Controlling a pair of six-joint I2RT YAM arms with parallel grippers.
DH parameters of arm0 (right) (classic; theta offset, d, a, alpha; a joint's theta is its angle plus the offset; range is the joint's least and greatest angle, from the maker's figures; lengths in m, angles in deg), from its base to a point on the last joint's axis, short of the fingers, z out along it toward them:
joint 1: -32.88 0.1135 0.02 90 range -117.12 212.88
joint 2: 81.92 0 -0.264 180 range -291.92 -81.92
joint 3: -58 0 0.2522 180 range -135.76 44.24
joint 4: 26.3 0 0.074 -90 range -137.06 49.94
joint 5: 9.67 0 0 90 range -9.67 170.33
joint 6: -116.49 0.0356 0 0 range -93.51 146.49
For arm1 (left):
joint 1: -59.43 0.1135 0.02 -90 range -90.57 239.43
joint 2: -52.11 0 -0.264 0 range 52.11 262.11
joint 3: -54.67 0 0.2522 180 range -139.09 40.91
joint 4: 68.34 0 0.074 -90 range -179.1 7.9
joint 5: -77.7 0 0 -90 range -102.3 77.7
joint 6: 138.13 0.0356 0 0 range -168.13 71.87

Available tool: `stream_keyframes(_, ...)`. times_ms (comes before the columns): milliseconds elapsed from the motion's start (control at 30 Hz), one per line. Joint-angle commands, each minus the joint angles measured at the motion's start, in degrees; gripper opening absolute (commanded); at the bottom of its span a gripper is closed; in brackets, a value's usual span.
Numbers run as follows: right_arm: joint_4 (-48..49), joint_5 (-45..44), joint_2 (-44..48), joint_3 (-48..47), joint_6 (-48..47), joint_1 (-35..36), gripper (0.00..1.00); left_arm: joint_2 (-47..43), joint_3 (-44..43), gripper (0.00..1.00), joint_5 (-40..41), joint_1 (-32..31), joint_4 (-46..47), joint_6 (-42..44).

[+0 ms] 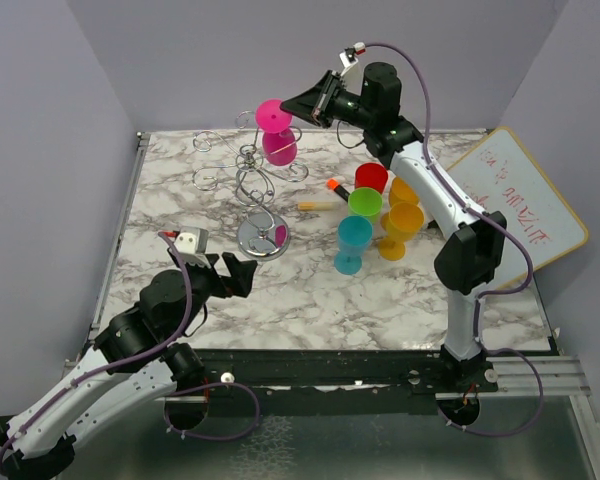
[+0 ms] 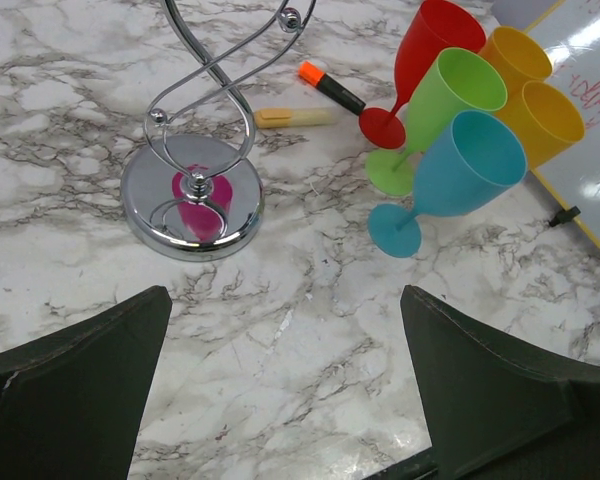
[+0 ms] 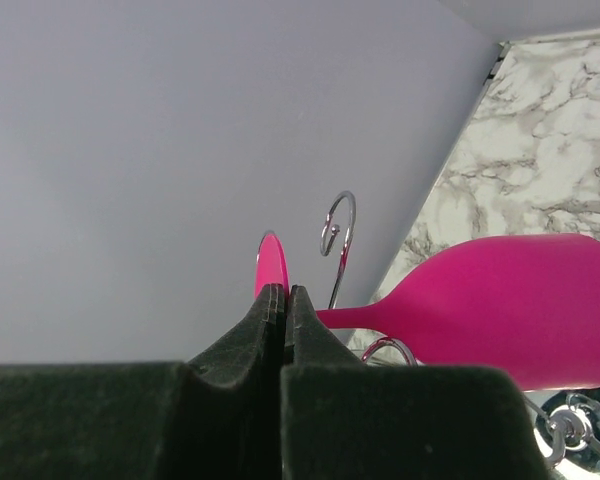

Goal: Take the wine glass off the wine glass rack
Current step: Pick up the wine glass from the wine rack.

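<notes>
A pink wine glass [image 1: 279, 148] hangs bowl-down at the upper right of the chrome wine glass rack [image 1: 252, 182], its round foot [image 1: 271, 114] on top. My right gripper [image 1: 294, 108] is shut on the rim of that foot. In the right wrist view the closed gripper [image 3: 285, 291] pinches the pink foot [image 3: 269, 262], and the wine glass [image 3: 520, 310] runs past a curled arm of the rack [image 3: 338, 225]. My left gripper [image 1: 226, 271] hovers open and empty in front of the rack's mirror base [image 2: 192, 195]; in its wrist view the left gripper [image 2: 285, 296] frames bare marble.
Several plastic goblets stand right of the rack: red [image 1: 371, 178], green [image 1: 364, 204], cyan [image 1: 353, 241] and orange [image 1: 401, 226]. An orange-capped marker [image 1: 340, 187] and a yellow stick [image 1: 318, 205] lie beside them. A whiteboard [image 1: 518, 208] leans at the right edge.
</notes>
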Motion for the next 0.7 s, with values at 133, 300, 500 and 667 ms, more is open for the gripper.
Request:
stream_keyframes(133, 3.8, -3.0, 2.0, 2.1, -0.9, -2.6, 0.01, 0.7, -1.0, 0.99, -4.7, 0.3, -1.1, 0.6)
stream_keyframes(300, 4.8, -1.1, 3.7, 3.8, -2.7, -3.7, 0.01, 1.9, -1.7, 0.99, -5.1, 0.3, -1.1, 0.5)
stream_keyframes(500, 8.5, -1.4, 7.3, 9.3, -0.6, -6.0, 0.01, 1.1, -1.2, 0.99, -3.0, 0.3, -0.5, -1.9)
stream_keyframes(667, 8.9, 0.3, 9.4, 10.9, -1.6, -7.4, 0.0, 0.3, -1.0, 0.99, -2.6, 0.3, 0.6, -1.6)
